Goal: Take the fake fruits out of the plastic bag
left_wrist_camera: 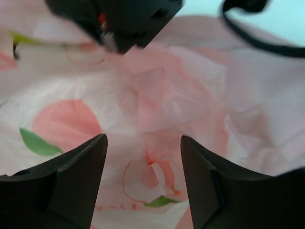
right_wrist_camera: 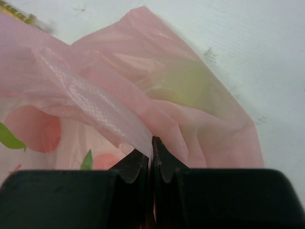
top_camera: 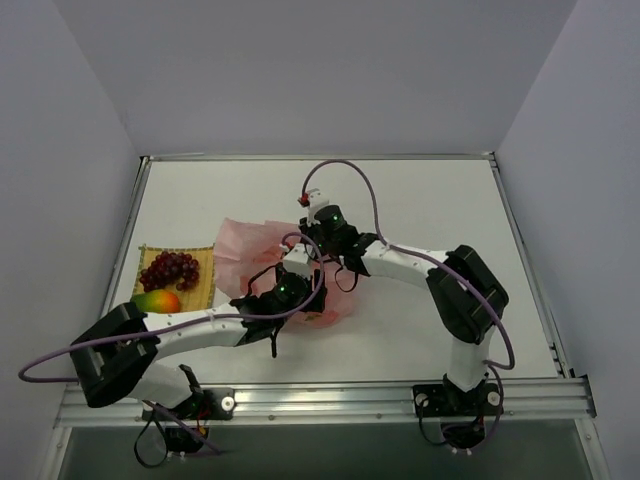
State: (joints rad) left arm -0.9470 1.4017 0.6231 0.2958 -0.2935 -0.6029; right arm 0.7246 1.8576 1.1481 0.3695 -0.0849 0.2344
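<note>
The pink plastic bag (top_camera: 245,245) lies crumpled mid-table, printed with peaches and green leaves. My right gripper (right_wrist_camera: 152,143) is shut on a fold of its film and holds that edge up. In the right wrist view a yellow-green fruit (right_wrist_camera: 186,86) shows dimly through the bag (right_wrist_camera: 119,81). My left gripper (left_wrist_camera: 143,143) stands open, pointed at the bag (left_wrist_camera: 190,86), with only film beyond its fingers and nothing between them. From above, the left gripper (top_camera: 295,283) and the right gripper (top_camera: 312,250) meet over the bag.
A yellow woven mat (top_camera: 205,262) lies left of the bag, bearing a dark red bunch of grapes (top_camera: 168,268) and an orange-green mango (top_camera: 157,301). The right gripper's black body (left_wrist_camera: 128,19) hangs close above the left fingers. Grey walls enclose the table.
</note>
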